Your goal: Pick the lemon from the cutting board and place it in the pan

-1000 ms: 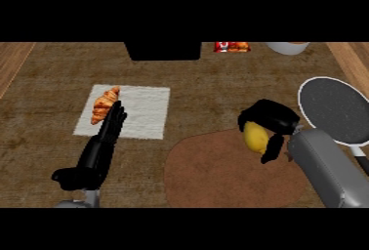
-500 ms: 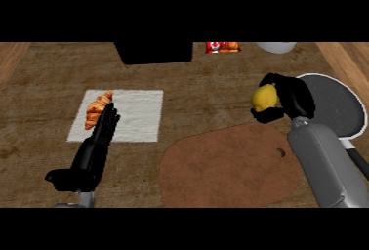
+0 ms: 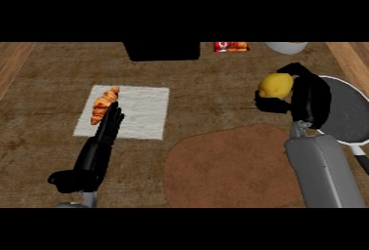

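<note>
**Lemon up, at the pan's edge**

My right robot hand (image 3: 308, 100) has the lemon (image 3: 275, 85): fingers curled round its right side, the yellow fruit showing at the hand's left. The lemon is off the board (image 3: 231, 168) and up in the air, the hand's black fingers just below it. It sits just left of the pan (image 3: 349, 117), not over the dark pan floor as far as I can judge from this steep angle. The pan lies at the right edge of view, grey-rimmed, its handle running down toward the lower right behind my forearm.

The board, a rounded brown slab, lies below and left of the lemon, bare on top, with my right forearm crossing its right edge.

Over on the left, my left robot hand (image 3: 101, 141) rests with fingers straight and together, holding nothing. Its fingertips reach onto a white cloth (image 3: 140, 110), right beside a croissant (image 3: 104, 103) lying along the cloth's left side; I cannot tell if they touch it.

At the far edge: a black box (image 3: 162, 50), a small red packet (image 3: 231, 46), and a pale bowl (image 3: 287, 47) partly cut off.
</note>
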Available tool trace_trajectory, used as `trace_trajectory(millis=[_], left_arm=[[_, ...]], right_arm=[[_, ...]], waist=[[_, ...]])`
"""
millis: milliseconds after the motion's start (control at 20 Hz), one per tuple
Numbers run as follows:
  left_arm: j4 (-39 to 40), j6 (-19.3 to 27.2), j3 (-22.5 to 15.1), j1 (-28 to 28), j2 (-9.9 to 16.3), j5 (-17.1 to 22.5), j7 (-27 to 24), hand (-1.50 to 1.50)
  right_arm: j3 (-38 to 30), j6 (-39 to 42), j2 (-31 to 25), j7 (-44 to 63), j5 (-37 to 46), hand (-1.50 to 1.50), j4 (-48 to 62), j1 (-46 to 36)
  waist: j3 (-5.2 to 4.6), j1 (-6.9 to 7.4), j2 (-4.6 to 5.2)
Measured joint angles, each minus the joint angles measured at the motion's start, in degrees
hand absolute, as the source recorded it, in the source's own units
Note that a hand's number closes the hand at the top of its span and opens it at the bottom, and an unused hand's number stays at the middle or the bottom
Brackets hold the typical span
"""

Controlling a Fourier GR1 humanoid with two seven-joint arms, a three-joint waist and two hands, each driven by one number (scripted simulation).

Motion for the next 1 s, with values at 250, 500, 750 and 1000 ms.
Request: trace_trajectory(millis=[250, 500, 750, 1000], left_arm=[[0.8, -1.0, 0.5, -0.6, -0.1, 0.1, -0.4, 0.0], [-0.2, -1.4, 0.2, -0.6, -0.4, -0.1, 0.6, 0.0], [-1.6, -1.7, 0.0, -0.9, -0.6, -0.1, 1.9, 0.0], [0.3, -2.1, 1.0, -2.8, -0.7, -0.1, 1.5, 0.0]], right_arm=[[-5.2, -3.3, -2.0, -0.5, -3.0, 1.5, -3.9, 4.7], [-11.5, -9.5, -7.0, -7.1, -5.4, 1.5, 2.9, 5.2], [-16.2, -18.6, -11.4, -14.1, -5.0, 1.5, 14.0, 4.0], [-22.3, -25.1, -16.2, -24.3, -12.4, 1.5, 26.0, -1.3]], waist=[[0.08, 1.0, 0.44], [0.12, 1.73, 0.7], [0.18, 2.29, 0.91], [0.22, 2.53, 1.04]])
